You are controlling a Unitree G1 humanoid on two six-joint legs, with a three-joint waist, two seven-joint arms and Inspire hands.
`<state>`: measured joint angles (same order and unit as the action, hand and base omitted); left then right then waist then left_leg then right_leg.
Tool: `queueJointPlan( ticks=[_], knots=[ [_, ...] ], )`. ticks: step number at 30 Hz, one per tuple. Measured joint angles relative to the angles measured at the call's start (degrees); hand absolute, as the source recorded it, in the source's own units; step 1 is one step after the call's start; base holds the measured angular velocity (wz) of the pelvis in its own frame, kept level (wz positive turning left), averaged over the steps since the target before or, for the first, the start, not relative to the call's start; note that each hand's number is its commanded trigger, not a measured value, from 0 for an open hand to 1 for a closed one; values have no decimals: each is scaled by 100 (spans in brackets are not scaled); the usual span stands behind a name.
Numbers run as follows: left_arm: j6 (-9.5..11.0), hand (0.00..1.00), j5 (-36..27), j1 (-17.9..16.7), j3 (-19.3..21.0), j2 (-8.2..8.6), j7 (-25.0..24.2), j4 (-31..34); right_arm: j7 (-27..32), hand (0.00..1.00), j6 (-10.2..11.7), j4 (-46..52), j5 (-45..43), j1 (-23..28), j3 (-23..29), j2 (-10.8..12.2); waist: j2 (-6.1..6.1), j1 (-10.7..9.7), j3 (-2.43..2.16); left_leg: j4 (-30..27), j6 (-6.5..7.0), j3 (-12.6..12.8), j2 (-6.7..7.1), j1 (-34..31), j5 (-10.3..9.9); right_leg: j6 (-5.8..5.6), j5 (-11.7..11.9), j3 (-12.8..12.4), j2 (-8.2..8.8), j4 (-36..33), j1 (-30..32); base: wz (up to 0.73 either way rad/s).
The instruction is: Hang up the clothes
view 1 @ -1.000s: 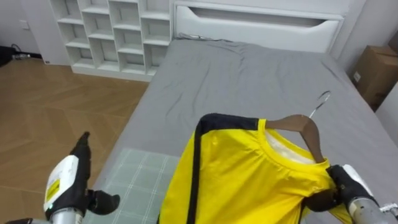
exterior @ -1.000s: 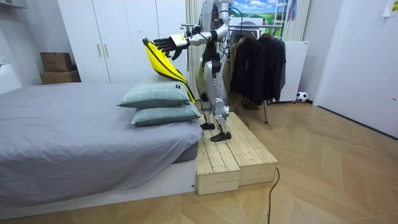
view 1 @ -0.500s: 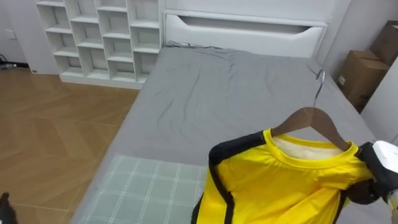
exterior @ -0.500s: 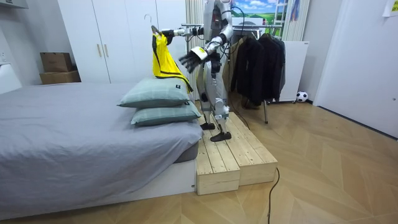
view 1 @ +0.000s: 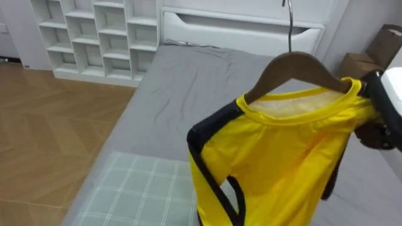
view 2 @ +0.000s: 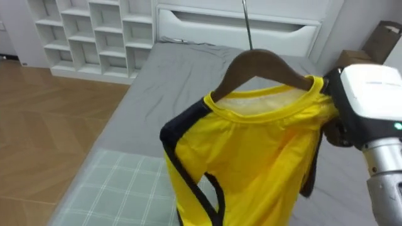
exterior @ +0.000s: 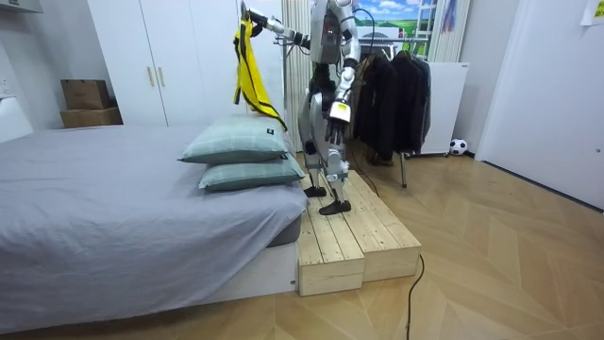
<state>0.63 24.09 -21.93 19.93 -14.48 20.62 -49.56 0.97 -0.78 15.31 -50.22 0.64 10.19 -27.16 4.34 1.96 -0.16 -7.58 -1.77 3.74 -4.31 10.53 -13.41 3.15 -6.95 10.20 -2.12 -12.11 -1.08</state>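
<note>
Right hand (view 2: 358, 110), clamped on the wooden hanger (view 1: 295, 63), has hoisted the yellow shirt (view 1: 282, 157) high over the bed (view 1: 207, 81), left hand (exterior: 340, 110) dropped, so the clothes rack (exterior: 392, 94) looks next.

Bright, even room light, probably from overhead; soft shadows fall beneath the bed (exterior: 113, 194).

Nothing legible is showing in any view. A small yellow sticker (exterior: 338, 110) on the robot's lowered forearm, in the upper middle of the room view, is appearing too small to read. The cardboard boxes (exterior: 87, 102) at that view's left and the yellow shirt (view 1: 282, 150) are showing no print that can be made out.
</note>
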Motion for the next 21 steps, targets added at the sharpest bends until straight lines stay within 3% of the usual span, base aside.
queueJointPlan(
  ticks=[11, 18, 21],
  knots=[
    [-90, 0, -451, 44, -619, 79, -401, -1154, -131, 100, -30, 312, 519, 229, -29, 5, 3, 27, 3, -12, 10, 14, 2, 8, -5, -20, -9, 6, -1, 46, -23, 0],
    [-270, 0, -874, 141, -664, 230, -715, -1494, -119, 100, -63, 724, 546, 428, -55, 36, 8, 59, 19, 37, 22, 21, -1, -10, -27, -38, -33, -4, -2, 45, 7, 0],
    [-323, 0, -874, 137, -655, 279, -956, -1586, -139, 100, -76, 944, 542, 508, -54, 160, 18, 62, 12, 27, 31, 20, -3, -41, -49, -40, -35, 5, -1, 42, 28, 0]
  ],
)
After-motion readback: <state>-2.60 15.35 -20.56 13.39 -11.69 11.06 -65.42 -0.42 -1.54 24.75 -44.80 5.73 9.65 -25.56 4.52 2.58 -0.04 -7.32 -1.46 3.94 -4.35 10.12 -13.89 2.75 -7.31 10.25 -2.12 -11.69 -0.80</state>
